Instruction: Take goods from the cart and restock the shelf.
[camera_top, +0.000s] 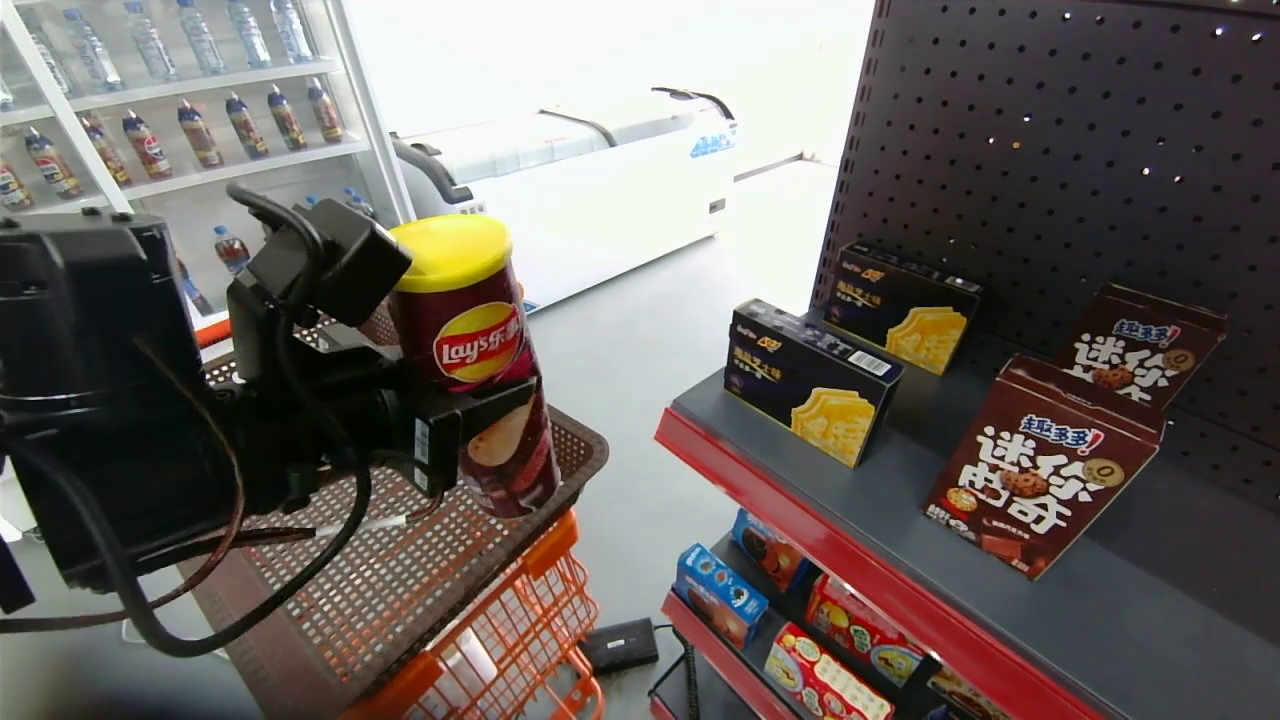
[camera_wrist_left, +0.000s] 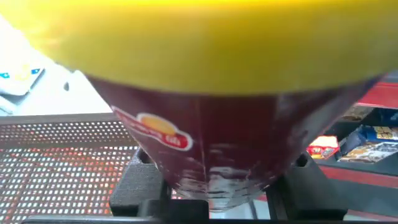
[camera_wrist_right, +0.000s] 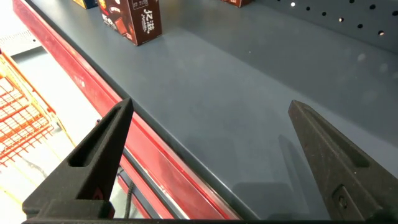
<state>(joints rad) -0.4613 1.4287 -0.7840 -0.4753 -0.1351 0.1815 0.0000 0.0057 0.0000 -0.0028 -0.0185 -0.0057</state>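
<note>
Dominating the right of the head view, the shelf (camera_top: 1180, 610) carries four boxes. Two dark biscuit boxes (camera_top: 812, 382) stand toward its left end, one near the red front edge and one back against the pegboard. Two brown cookie boxes (camera_top: 1040, 465) lean further along, again one ahead of the other. The wrist view over the shelf (camera_wrist_right: 249, 106) shows a bare stretch of board behind the front edge.

The cart (camera_top: 500, 640) stands off the shelf's left end, with a strip of floor between them. It has a brown mesh basket (camera_top: 400, 580) on top and orange wire below.

The chips can (camera_top: 480, 370) is upright with a slight lean and appears lifted over the mesh basket's corner nearest the shelf. The left gripper (camera_top: 500, 420) pinches it around the lower body, below the logo. From the wrist, the can (camera_wrist_left: 211, 149) sits squarely between both fingers under its yellow lid (camera_wrist_left: 205, 43).

The right gripper (camera_wrist_right: 211, 168) hangs over the bare board with its fingers spread and nothing between them.

The risks look plain. The can is smooth and round, so it may twist or slide in the pinch while crossing the gap and drop to the floor. Carried too low, its base could strike the red front edge. Swung too wide, it could topple the nearest biscuit box or meet the right arm. Released while leaning, such a tall can would likely tip.
</note>
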